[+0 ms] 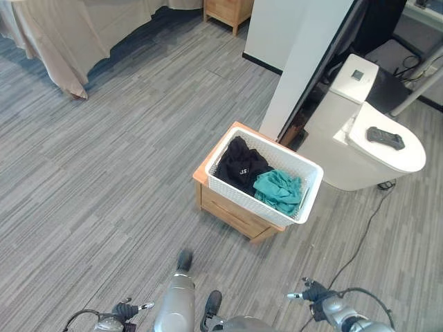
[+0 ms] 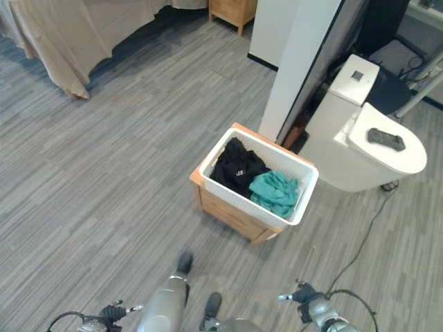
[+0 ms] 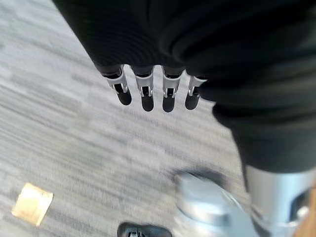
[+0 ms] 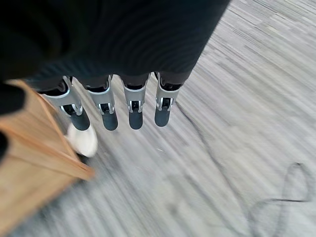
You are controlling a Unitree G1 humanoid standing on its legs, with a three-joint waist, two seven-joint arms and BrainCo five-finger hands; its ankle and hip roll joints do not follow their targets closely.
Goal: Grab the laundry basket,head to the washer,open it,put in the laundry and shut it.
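- Left robot hand [image 3: 148, 94] and right robot hand [image 4: 118, 106] both hang low over the grey plank floor [image 1: 104, 173], fingers straight, holding nothing.
- White woven plastic laundry basket [image 1: 239, 196] sits on a low wooden cabinet [image 1: 232, 216], well ahead of both.
- Inside it: black garment [image 1: 241, 166], teal garment [image 1: 280, 190].
- White rounded toilet [image 1: 360, 138] is just beside the basket; open floor to the left.

Your left hand [image 3: 153, 91] and right hand [image 4: 118, 106] both hang low at your sides, fingers straight and relaxed, gripping nothing, pointing down toward the floor.
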